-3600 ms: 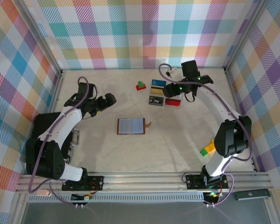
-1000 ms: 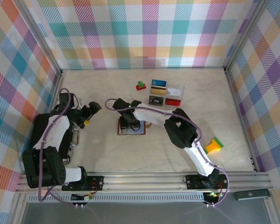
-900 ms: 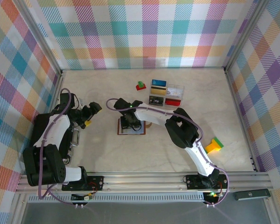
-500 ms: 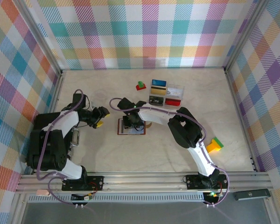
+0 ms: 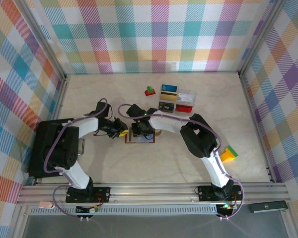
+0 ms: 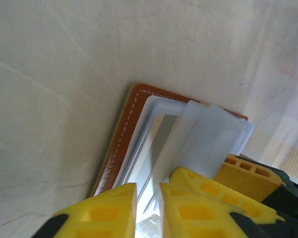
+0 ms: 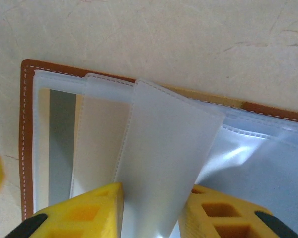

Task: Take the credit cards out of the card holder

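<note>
Here card holder (image 7: 24, 148) open, clear sleeves (image 7: 164, 158) inside (one lifted).

On your worktop (image 5: 114, 163) you have one brown card holder (image 5: 146, 142), one clear compartment box (image 5: 187, 94) and two small blocks: a red-and-green block (image 5: 149, 91) and a yellow-green block (image 5: 227, 154). In the box you can count five cards: a blue card, a yellow card (image 5: 169, 92), a white card, a dark card (image 5: 165, 106) and a red card (image 5: 185, 108). There are two end effectors: the left end effector (image 6: 148, 197) and the right end effector (image 7: 151, 203).
</note>
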